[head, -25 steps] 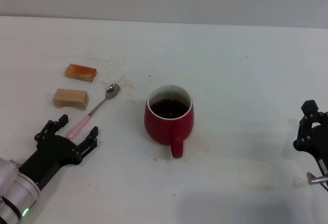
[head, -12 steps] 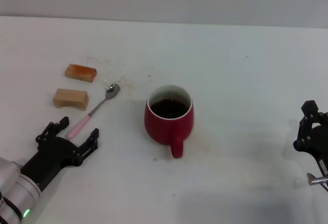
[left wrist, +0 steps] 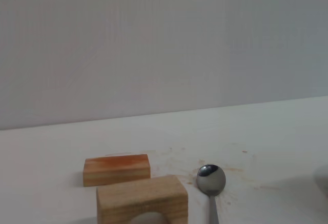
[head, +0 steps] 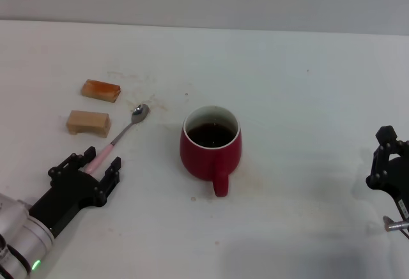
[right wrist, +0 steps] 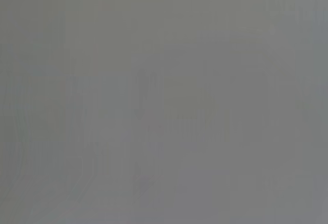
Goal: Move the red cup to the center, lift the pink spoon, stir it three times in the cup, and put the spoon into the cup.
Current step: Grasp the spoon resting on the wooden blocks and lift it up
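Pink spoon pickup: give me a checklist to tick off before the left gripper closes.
1. Left gripper open, one finger on each side of the spoon handle: ok.
2. Spoon flat on the table, bowl pointing away from the gripper: ok.
3. Tan blocks apart from the spoon: ok.
4. Cup upright near the center, holding dark liquid: ok.
5. Right gripper parked at the right edge, away from the cup: ok.
6. Finger height against the handle: cannot tell.

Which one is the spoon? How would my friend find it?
Start at the red cup mid-table. Look toward the robot's left, where two tan blocks sit. The pink spoon lies slanted between them and the cup: the only thin thing there, silver bowl, pink handle between the left gripper fingers.
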You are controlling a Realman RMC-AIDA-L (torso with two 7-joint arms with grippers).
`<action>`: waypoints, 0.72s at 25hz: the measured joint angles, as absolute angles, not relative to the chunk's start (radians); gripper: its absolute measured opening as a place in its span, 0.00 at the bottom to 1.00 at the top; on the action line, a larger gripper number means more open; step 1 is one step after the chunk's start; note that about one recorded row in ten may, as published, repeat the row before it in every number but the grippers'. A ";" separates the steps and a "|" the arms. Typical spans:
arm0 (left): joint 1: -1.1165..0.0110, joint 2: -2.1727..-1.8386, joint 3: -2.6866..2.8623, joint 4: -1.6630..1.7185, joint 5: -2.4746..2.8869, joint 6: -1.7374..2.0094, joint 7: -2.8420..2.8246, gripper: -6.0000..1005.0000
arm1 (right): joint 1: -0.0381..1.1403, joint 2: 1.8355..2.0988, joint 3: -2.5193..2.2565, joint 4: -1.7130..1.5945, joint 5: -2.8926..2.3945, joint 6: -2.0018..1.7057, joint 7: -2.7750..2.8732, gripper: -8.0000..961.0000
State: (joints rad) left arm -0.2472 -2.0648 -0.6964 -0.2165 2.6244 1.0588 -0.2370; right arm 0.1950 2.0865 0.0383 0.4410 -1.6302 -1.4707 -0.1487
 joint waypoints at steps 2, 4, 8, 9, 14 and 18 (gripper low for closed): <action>-0.250 -2.065 -0.696 -0.216 2.624 1.055 -0.237 0.61 | 0.195 2.086 0.038 0.441 -1.630 -1.470 -0.149 0.01; -0.252 -2.065 -0.696 -0.216 2.624 1.046 -0.237 0.55 | 0.195 2.086 0.038 0.440 -1.631 -1.470 -0.149 0.01; -0.253 -2.065 -0.698 -0.219 2.623 1.036 -0.236 0.54 | 0.195 2.086 0.038 0.440 -1.631 -1.470 -0.149 0.01; -0.253 -2.065 -0.699 -0.220 2.623 1.035 -0.236 0.54 | 0.195 2.086 0.038 0.440 -1.631 -1.470 -0.149 0.01; -0.253 -2.066 -0.707 -0.220 2.619 1.031 -0.239 0.48 | 0.195 2.086 0.038 0.441 -1.631 -1.469 -0.149 0.01; -0.253 -2.065 -0.707 -0.220 2.618 1.030 -0.240 0.46 | 0.195 2.086 0.038 0.442 -1.631 -1.469 -0.149 0.01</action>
State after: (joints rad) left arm -0.2531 -2.0650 -0.7072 -0.2202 2.6182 1.0301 -0.2404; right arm 0.1947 2.0861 0.0383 0.4417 -1.6307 -1.4694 -0.1488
